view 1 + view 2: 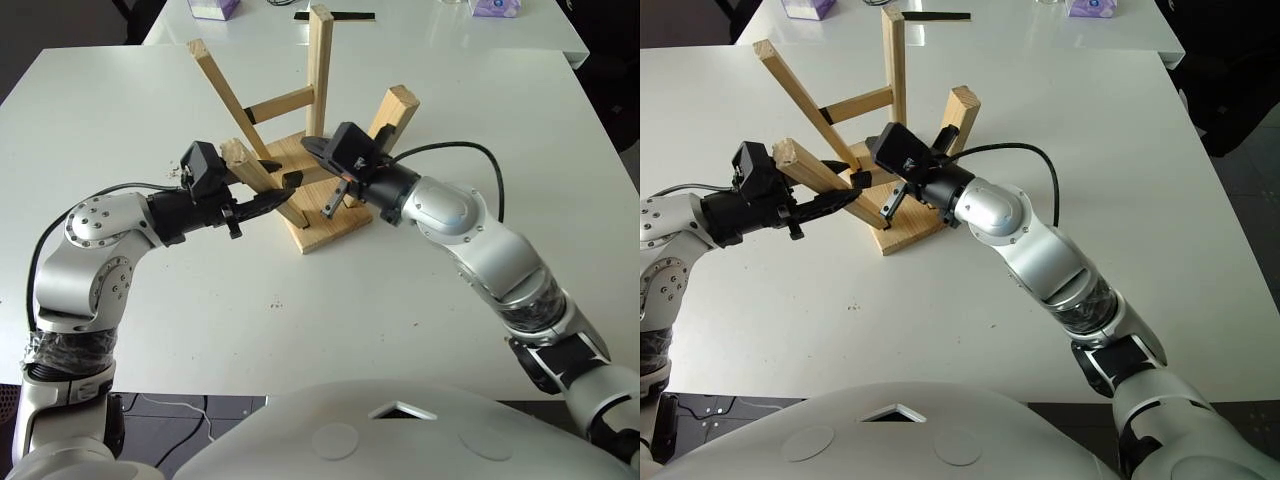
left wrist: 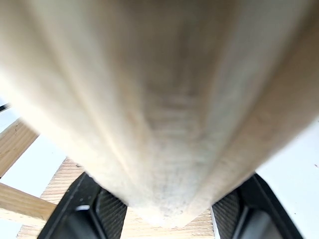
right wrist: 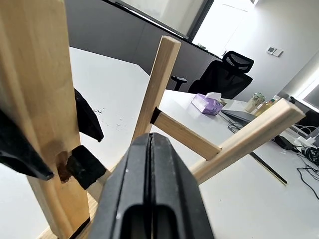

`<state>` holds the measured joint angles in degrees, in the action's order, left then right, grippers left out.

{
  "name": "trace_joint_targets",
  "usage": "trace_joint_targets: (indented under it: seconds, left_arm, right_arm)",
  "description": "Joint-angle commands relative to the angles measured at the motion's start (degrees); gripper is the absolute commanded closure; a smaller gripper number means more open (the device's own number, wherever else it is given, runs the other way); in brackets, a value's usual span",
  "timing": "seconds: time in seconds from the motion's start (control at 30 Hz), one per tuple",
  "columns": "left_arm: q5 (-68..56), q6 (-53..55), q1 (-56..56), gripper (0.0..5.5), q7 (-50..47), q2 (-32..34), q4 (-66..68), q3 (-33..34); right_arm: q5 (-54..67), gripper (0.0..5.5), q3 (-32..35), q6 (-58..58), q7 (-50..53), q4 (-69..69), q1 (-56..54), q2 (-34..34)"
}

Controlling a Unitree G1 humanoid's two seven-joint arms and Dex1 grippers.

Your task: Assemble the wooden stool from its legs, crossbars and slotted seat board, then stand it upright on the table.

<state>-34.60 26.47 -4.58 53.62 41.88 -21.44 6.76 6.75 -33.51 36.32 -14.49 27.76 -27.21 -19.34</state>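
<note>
Upside down at the centre of the white table (image 1: 120, 130) sits the part-built wooden stool (image 1: 894, 90). Its slotted seat board (image 1: 322, 232) lies flat on the tabletop and four legs point up.

Nearest the camera, at centre left of the head views, the left gripper (image 1: 280, 192) is clenched on the near leg (image 1: 243, 158), with one black finger on either side of the slanting wood. Its wrist camera looks along that leg (image 2: 164, 99), with a ribbed pad (image 2: 112, 213) on each side of the timber and the seat board's grain beyond.

From the right of the frame, the right gripper (image 1: 312, 147) hangs over the seat board among the legs. Its fingers are pressed together with nothing seen between them. Whether its tip touches any wood cannot be told.

Just past it on the right, the right-hand leg (image 1: 397, 108) rises at a slant. Further back, an upright leg (image 1: 320, 60) stands near the top centre. A leaning leg (image 1: 222, 85) tilts away toward the upper left. A crossbar (image 1: 285, 103) joins these two part-way up.

Along the top edge lies a second table (image 1: 450, 30) carrying a purple tissue box (image 1: 213, 8) and a black strip (image 1: 335, 17). In the right wrist view, a black office chair (image 3: 234, 69) stands behind that table.
</note>
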Motion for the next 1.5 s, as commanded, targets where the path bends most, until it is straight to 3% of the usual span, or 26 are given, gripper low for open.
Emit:
trace_joint_targets:
  seconds: [0.03, 0.47, 0.57, 0.63, 0.7, 0.77, 0.83, 0.93, 1.07, 1.2, 1.33, 1.5]
  left_arm:
    - [-0.24, 4.01, -1.39, 3.45, -0.59, 0.32, 1.87, -1.60]
    - [2.03, 7.53, -3.13, 3.45, -2.17, 0.94, 1.58, -5.88]
    - [2.85, 7.60, -2.62, 3.45, -1.22, 2.08, 1.39, -7.41]
    - [3.33, 6.48, -2.11, 3.45, -0.07, 2.49, 2.02, -7.99]
    - [3.86, 4.80, -1.81, 3.45, 1.30, 2.63, 3.39, -8.44]
    - [4.46, 3.39, -0.86, 3.45, 2.02, 3.11, 3.83, -8.61]
    - [4.20, 2.85, -0.92, 3.45, 2.48, 3.04, 3.97, -8.70]
    - [3.97, 0.97, -1.79, 3.45, 4.02, 2.34, 5.55, -9.00]
    - [3.61, -1.85, -2.37, 3.45, 7.14, 1.81, 7.04, -9.92]
    - [2.40, -4.59, -4.05, 3.45, 10.63, 0.61, 8.88, -10.71]
    - [1.64, -6.05, -5.14, 3.45, 11.83, 0.01, 10.09, -9.14]
    - [3.01, -8.38, -5.90, 3.45, 8.32, -0.88, 12.04, -5.49]
  right_arm:
    - [-3.80, 5.50, -3.63, -0.83, -1.81, -0.25, 3.54, -0.35]
    - [-7.96, 5.50, -0.23, -2.33, -4.29, -0.07, 4.11, 2.88]
    - [0.90, 5.50, 11.61, 1.74, -3.87, 4.58, 0.62, 8.86]
    - [10.95, 5.50, 25.05, 6.58, -3.11, 5.92, -5.35, 11.91]
    - [15.45, 5.50, 36.38, 8.05, -4.08, 2.16, -11.25, 7.12]
    - [12.52, 5.50, 39.99, 6.18, -5.95, -4.24, -12.51, -0.48]
    - [6.12, 5.50, 36.51, 2.03, -8.19, -10.40, -8.73, -7.21]
    - [2.69, 5.50, 30.55, -0.60, -8.95, -14.79, -3.34, -7.36]
    - [12.47, 5.50, 22.03, 4.80, -12.27, -2.89, 3.39, 2.09]
    - [29.69, 5.50, 23.73, 13.06, -9.80, 8.92, 6.34, 13.11]
    - [34.37, 5.50, 27.10, 16.73, -12.72, 11.45, 7.92, 9.29]
    - [28.19, 5.50, 24.93, 15.70, -17.50, 9.42, 11.12, -1.00]
